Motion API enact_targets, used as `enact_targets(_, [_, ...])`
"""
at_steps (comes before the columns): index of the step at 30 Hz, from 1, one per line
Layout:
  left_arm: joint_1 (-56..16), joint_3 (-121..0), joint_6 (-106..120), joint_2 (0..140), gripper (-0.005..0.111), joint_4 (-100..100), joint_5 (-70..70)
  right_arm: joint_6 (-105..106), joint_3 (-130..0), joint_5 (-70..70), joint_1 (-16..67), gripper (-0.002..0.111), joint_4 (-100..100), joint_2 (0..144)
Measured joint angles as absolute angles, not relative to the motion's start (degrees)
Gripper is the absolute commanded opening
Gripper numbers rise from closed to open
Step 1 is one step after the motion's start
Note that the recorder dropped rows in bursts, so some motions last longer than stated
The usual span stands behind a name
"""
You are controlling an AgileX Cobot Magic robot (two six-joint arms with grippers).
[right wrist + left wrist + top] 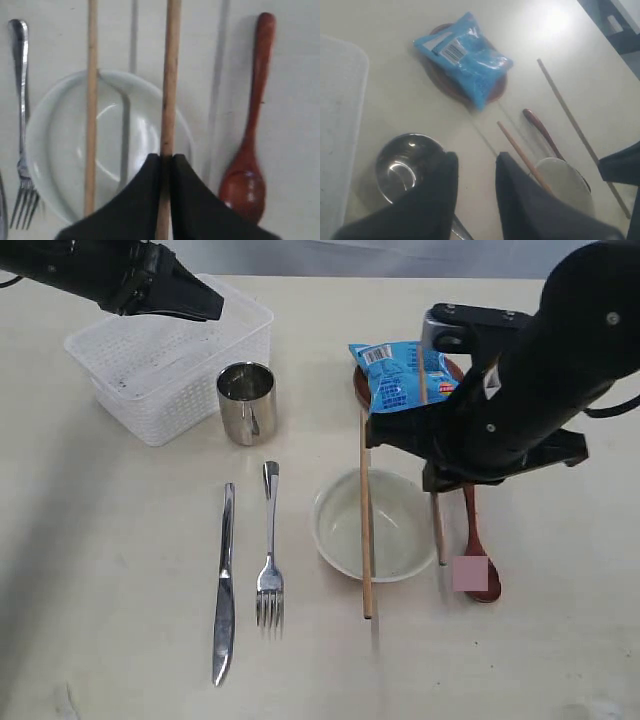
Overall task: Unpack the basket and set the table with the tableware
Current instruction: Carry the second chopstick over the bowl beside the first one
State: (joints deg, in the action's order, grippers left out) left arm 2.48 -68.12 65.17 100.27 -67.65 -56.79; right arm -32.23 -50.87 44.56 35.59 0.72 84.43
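Exterior view: the white basket [150, 415] sits far left on the desk [100, 570], with the steel cup [247, 402] just beside it. A blue packet [400, 375] lies on the small plate [358, 388]. One chopstick [366, 540] rests across the bowl [330, 502]. The right pincer [166, 160] pinches the other chopstick [170, 75]. The left pincer [476, 160] hangs parted near the basket.

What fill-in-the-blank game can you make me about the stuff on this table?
1. The blue snack packet lies on the small reddish-brown ____.
2. The right end effector is shut on one wooden ____.
3. The fork lies between the knife and the cream ____.
4. The steel cup stands beside the white ____.

Missing words: plate; chopstick; bowl; basket.
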Motion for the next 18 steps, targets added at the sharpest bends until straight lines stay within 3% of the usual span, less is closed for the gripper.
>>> enact_targets(18, [2.5,-68.1,65.3,100.3,0.026,-67.6,-56.8,-33.0,-50.9,40.7,40.0,0.000,7.1,93.3])
